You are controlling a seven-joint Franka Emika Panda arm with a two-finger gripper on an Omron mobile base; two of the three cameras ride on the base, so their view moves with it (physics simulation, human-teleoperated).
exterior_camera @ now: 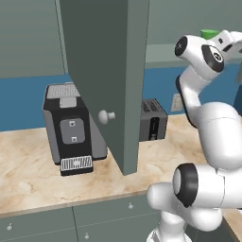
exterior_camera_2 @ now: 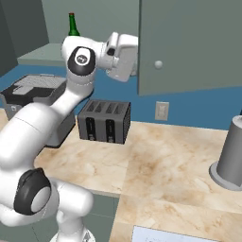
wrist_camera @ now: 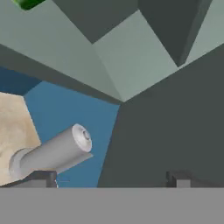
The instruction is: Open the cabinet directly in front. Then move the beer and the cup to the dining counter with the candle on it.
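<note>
The cabinet stands open, its door point(exterior_camera: 101, 66) swung out towards me with the round pale knob point(exterior_camera: 107, 116) at its lower corner. The beer point(exterior_camera_2: 72, 26), a dark green bottle with a red cap, stands on the cabinet's shelf point(exterior_camera_2: 40, 56) behind my arm. Just past my hand, the bright green cup point(exterior_camera: 208, 33) peeks out, and its edge point(wrist_camera: 27, 3) sits in the hand view's top left corner. My gripper point(wrist_camera: 109, 179) is open at the cabinet's mouth, fingertips point(wrist_camera: 41, 178) wide apart and holding nothing. The dining counter and candle are out of view.
On the marble worktop below stand a coffee machine point(exterior_camera: 71, 127) and a black toaster point(exterior_camera_2: 104, 120). A grey cylinder point(exterior_camera_2: 231, 153) stands at the right. The neighbouring cabinet door point(exterior_camera_2: 194, 42) is shut. Drawers point(exterior_camera: 108, 212) run under the worktop.
</note>
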